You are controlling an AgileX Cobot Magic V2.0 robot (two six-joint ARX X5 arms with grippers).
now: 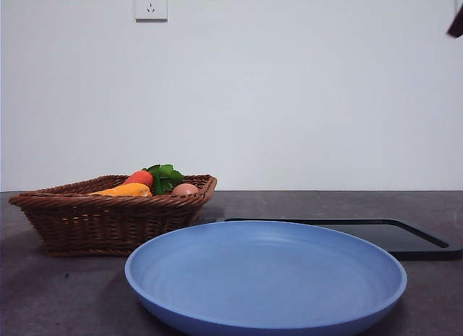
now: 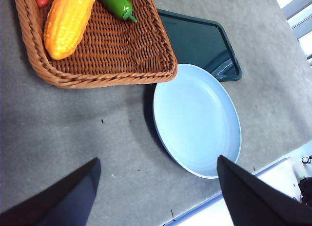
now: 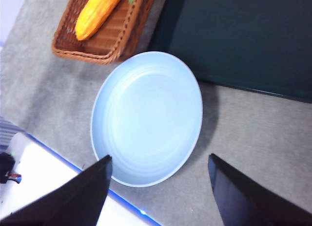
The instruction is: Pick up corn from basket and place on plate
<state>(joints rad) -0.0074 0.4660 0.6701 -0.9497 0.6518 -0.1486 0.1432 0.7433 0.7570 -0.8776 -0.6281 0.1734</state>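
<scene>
Left hand [image 2: 156,197] spread wide, empty, high above table [image 2: 73,133]. Right hand [image 3: 158,187] likewise wide, empty, above plate [image 3: 146,119]. Corn [image 2: 68,21] lies in basket [image 2: 122,55] beside green pepper [image 2: 116,4] and carrot [image 1: 139,178]. Plate just beside basket, black tray [image 2: 200,41] behind.

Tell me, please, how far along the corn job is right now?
Nothing looks done yet: the corn lies in the basket and the plate is bare. Nothing is in hand either; the left gripper and right gripper both hang open above the table, holding nothing. Left to do: reach into the basket, grasp the corn, carry it over, set it on the plate.
</scene>
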